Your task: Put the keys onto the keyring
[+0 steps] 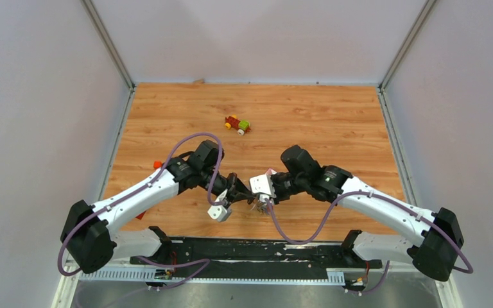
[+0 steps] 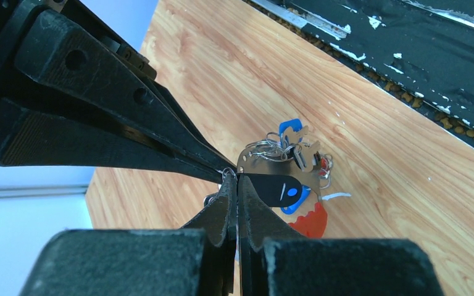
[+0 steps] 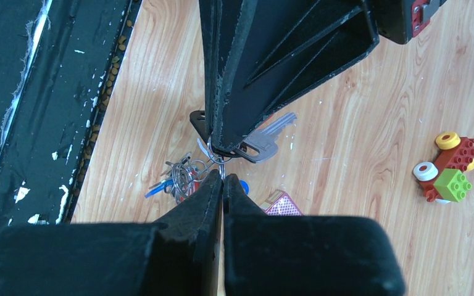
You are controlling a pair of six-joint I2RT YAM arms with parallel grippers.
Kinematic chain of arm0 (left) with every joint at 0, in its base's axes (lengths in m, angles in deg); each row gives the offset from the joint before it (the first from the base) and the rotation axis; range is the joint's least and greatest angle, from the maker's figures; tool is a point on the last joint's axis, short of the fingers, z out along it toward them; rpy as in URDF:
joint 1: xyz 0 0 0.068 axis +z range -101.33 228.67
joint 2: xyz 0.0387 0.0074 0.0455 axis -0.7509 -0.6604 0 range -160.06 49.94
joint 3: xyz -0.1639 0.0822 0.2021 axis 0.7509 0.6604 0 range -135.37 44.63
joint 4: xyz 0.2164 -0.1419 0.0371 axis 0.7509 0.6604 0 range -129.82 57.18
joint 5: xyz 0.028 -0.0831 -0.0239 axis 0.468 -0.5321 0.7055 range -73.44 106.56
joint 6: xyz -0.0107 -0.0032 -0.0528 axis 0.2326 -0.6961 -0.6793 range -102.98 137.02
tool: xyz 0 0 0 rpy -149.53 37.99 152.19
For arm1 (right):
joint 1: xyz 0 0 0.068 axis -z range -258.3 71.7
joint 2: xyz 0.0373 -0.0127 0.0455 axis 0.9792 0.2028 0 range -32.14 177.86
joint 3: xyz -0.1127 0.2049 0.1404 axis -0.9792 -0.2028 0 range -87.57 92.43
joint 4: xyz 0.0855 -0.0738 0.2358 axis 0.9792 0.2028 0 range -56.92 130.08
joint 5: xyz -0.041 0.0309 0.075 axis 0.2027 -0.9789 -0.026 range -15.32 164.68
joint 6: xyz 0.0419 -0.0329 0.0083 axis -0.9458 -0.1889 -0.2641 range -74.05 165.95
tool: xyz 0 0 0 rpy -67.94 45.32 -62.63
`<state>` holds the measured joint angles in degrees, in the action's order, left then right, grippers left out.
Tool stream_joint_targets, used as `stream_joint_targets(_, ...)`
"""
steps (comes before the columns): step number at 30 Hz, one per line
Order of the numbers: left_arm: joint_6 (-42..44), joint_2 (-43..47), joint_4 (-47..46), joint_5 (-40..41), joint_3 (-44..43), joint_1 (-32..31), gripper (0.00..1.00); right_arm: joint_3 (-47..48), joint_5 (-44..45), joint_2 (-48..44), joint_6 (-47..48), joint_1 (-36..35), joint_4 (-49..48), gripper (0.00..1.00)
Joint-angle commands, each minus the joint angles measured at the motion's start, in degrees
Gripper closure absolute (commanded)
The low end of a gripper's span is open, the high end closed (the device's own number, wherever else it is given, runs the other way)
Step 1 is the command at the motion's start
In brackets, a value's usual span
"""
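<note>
Well, both my arms met low over the near edge of the bench [image 1: 334, 128], tips almost touching. My left tool [image 2: 235, 185] was clenched shut beside a black-headed key [image 3: 264, 140]: the dark head sat right by its tips and the silver blade stuck out to one side. My right tool [image 3: 223, 182] was clenched too, its fingers pressed flat together on a thin wire loop of the keyring [image 3: 220, 161], just under the left tool's tips. The other keys [image 3: 178, 177] were bunched on that ring, a blue head showing among them, on the side toward the black rail at the bench's edge. I could not tell whether the bunch hung free or lay on the wood. A red fob [image 2: 311, 223] with a wavy edge showed just below the black head in the left wrist view. A pink packet [image 3: 282, 203] lay on the wood right beside my right tool. The toy car [image 1: 237, 124] stood well apart, farther up the bench.
</note>
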<state>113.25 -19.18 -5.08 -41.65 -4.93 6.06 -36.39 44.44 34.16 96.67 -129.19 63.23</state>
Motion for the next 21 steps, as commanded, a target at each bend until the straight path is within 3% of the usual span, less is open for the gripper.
stream_joint_targets(1, 1.5, -0.2, 7.6, -0.7, -0.4, -0.1, 1.0, 3.2, 3.3, -0.8, -0.1, 0.6, -1.8, 1.0)
stream_joint_targets(21, 4.7, 0.8, 10.3, 0.6, -0.3, 0.0, 1.0, 3.1, -2.4, -3.3, 3.9, 2.3, 2.4, 1.0)
